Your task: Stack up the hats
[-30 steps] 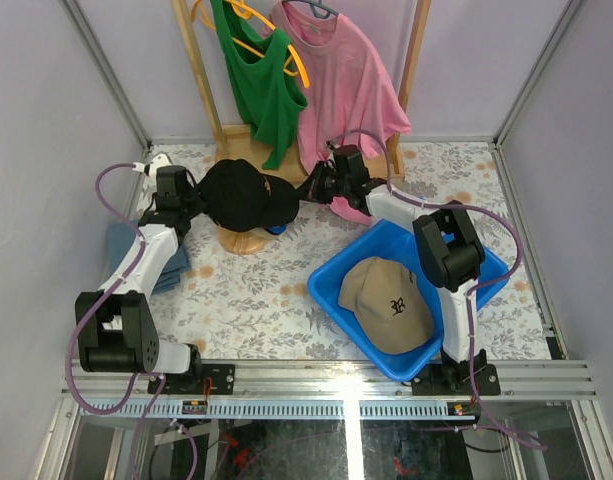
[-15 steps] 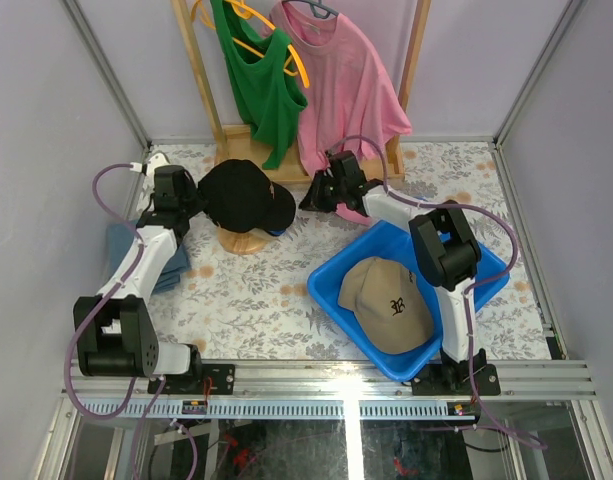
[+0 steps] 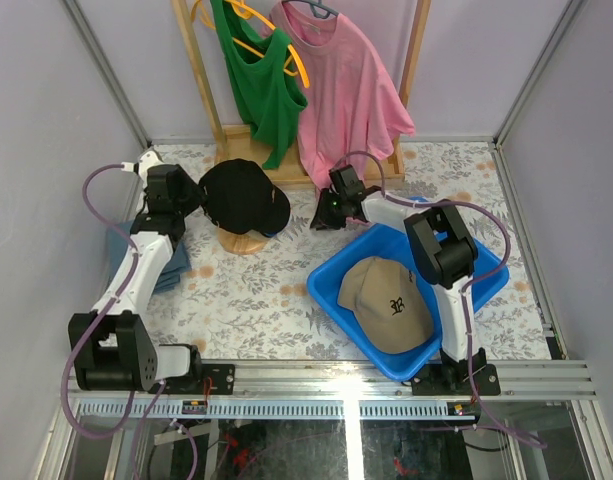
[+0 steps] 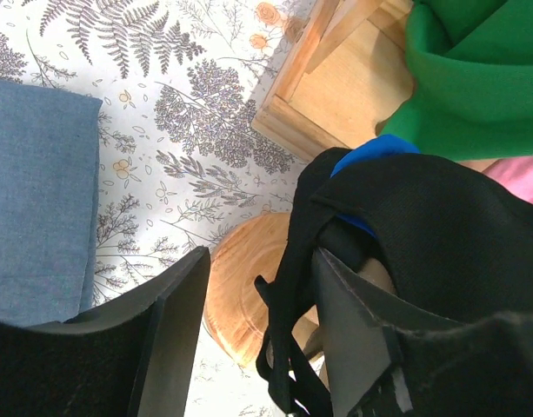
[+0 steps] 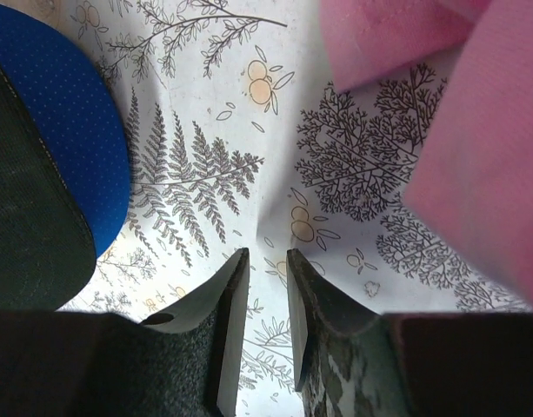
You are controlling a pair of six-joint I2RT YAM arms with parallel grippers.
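Up at the back of the flower-printed desk (image 3: 256,290), a black cap (image 3: 241,192) sits on the wooden dome stand (image 3: 244,240). A blue cap (image 4: 375,148) is under it, showing only as a sliver at the edge. The tan cap (image 3: 386,300), with a dark embroidered letter on its front, lies apart from these in the blue tub (image 3: 321,285) on the right side of the desk.

The left fingers (image 3: 189,195) are at the rear of the black cap and stand well apart. In the left wrist view the cap's back strap hangs in the gap close to one finger (image 4: 344,304). They are not clamped on it, and whether the strap touches that finger cannot be told.

The right fingers (image 3: 324,212) hover over bare desk between the stand and the tub. A narrow gap shows between them, with nothing in it.

A folded blue cloth (image 3: 118,242) lies at the left edge beside the left arm. A green top (image 3: 261,90) and a pink shirt (image 3: 346,80) hang from the wooden rack (image 3: 198,90) at the back.
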